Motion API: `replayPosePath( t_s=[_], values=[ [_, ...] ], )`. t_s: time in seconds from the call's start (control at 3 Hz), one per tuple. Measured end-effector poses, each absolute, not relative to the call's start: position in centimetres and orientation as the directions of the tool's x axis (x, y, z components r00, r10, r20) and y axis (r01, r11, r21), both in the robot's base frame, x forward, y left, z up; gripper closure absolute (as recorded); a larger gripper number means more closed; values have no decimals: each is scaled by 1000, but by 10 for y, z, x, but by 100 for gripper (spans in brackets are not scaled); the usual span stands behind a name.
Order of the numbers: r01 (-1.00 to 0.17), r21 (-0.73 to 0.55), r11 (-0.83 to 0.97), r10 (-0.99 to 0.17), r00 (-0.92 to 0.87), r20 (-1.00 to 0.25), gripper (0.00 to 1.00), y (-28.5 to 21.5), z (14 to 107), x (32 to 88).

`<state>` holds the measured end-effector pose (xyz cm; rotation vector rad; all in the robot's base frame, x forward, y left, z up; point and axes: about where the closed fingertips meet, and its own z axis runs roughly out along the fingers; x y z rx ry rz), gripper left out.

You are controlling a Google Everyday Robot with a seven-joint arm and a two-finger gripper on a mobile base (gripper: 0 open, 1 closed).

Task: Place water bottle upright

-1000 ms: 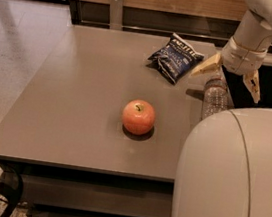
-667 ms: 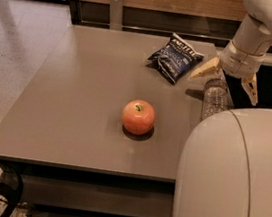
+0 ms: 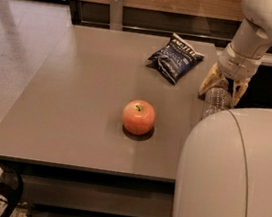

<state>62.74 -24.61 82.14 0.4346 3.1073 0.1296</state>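
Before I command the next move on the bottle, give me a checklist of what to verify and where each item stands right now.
1. Gripper at the water bottle, near the right edge of the table: ok.
2. Bottle standing upright: cannot tell; its base is hidden behind the robot's body.
3. Gripper's hold on the bottle: cannot tell.
4. Apple well apart from the bottle, mid-table: ok.
5. Chip bag apart from the gripper, with bare table between them: ok.

Claw (image 3: 219, 95) low at right, fingers spread
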Motion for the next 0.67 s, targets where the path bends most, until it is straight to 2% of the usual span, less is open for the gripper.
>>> replayPosePath(
  t_s=[0.33,0.67],
  values=[
    [273,82,959,273,-962,7,69,-245,818,630],
    [273,83,959,273,-962,6,92,-245,818,631]
  ],
)
